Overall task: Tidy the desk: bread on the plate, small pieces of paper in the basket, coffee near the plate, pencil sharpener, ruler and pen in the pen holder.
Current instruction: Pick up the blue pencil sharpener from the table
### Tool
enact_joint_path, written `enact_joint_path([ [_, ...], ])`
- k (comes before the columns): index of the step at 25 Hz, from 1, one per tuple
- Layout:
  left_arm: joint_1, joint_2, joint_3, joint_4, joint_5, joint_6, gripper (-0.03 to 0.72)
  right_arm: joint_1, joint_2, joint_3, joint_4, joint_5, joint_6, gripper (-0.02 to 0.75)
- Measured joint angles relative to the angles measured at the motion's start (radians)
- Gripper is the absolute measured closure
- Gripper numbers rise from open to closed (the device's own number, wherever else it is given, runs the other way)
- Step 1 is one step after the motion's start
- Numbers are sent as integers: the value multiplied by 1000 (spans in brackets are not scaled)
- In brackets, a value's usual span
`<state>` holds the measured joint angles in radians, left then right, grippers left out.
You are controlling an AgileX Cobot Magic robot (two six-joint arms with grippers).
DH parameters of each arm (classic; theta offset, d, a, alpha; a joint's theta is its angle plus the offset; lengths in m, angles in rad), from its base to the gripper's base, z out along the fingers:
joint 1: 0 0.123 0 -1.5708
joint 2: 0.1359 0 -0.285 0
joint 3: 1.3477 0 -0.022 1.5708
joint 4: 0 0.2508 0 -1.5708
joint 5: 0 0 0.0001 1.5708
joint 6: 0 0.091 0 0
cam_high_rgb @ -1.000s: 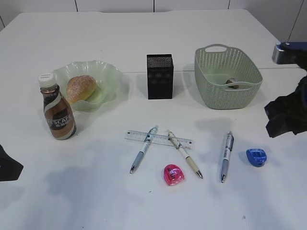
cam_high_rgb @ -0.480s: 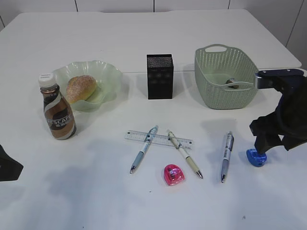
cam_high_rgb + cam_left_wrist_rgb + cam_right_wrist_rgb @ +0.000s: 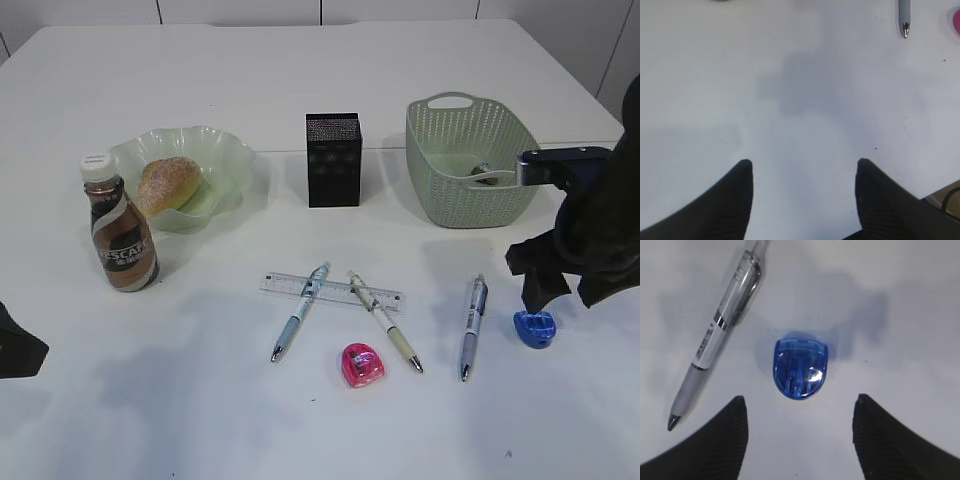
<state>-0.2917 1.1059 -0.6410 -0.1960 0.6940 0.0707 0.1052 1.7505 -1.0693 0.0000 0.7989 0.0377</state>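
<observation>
My right gripper (image 3: 540, 295) hangs open just above the blue pencil sharpener (image 3: 534, 328); in the right wrist view the sharpener (image 3: 800, 368) lies just ahead of the open jaws (image 3: 800, 407), beside a grey pen (image 3: 720, 335). A pink sharpener (image 3: 362, 364), three pens (image 3: 299, 310) (image 3: 385, 320) (image 3: 472, 326) and a clear ruler (image 3: 330, 290) lie on the table's front half. The black pen holder (image 3: 333, 159) stands in the middle. Bread (image 3: 168, 183) lies on the green plate (image 3: 225, 160), with the coffee bottle (image 3: 119, 235) beside it. My left gripper (image 3: 802, 165) is open over bare table.
The green basket (image 3: 470, 195) at the back right holds a small crumpled paper (image 3: 484, 172). In the left wrist view a pen tip (image 3: 904, 20) and the pink sharpener's edge (image 3: 956, 20) show at the top right. The table's front edge shows at the lower right (image 3: 945, 192).
My right arm has come in from the right edge and moved left and down, so its gripper now hangs over the blue sharpener. The left arm has not moved.
</observation>
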Motion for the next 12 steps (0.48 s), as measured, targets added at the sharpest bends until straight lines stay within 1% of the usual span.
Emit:
enact_joint_path([
  [12,0,0,0,0,0,0,252,0,93,-27,-5,-19,24,223],
])
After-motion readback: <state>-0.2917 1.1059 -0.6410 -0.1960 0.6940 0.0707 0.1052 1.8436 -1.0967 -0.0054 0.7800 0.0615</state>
